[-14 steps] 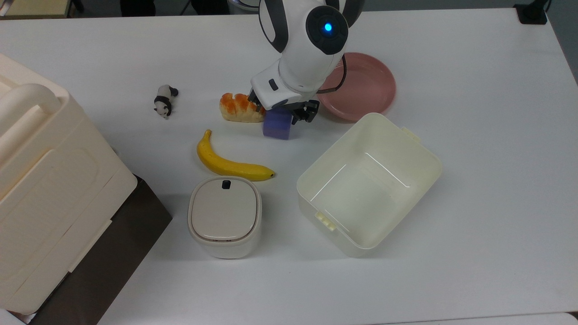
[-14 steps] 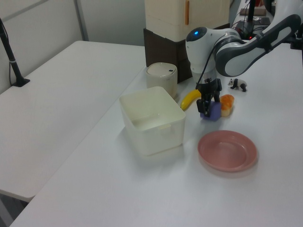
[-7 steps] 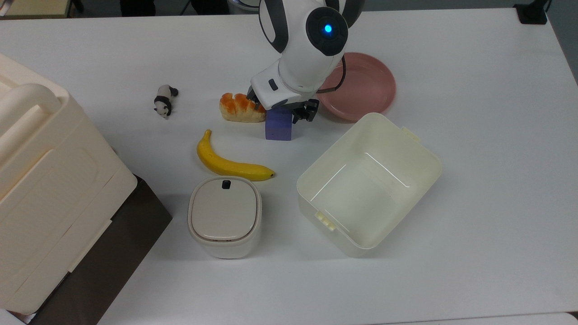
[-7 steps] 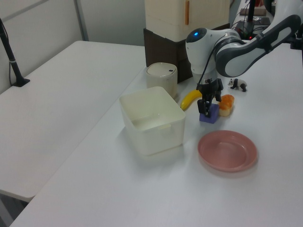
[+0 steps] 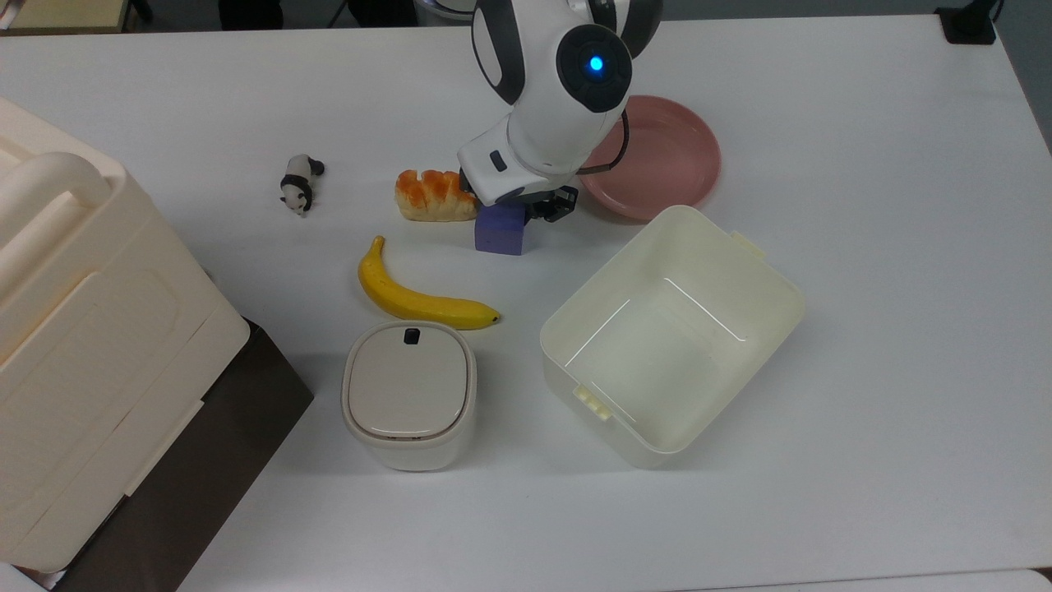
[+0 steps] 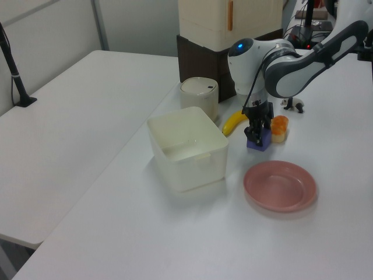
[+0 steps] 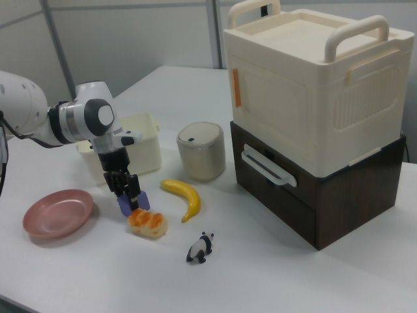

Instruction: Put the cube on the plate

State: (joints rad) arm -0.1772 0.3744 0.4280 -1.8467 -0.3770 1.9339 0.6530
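The black fingers (image 6: 258, 126) are closing around the matte purple-blue cube (image 5: 500, 229) on the tabletop (image 5: 863, 247) — an off-centre hold could drop it short of the round pink plastic plate (image 5: 666, 156).

From the top view, my arm's wrist covers the top of the cube (image 5: 499, 234), the fingers, and the pink plate (image 5: 670, 156) rim at its 9 o'clock. In the side views the fingers stand partly open around the cube. The cream box (image 5: 78, 345) at 9 o'clock runs off the picture's edge.
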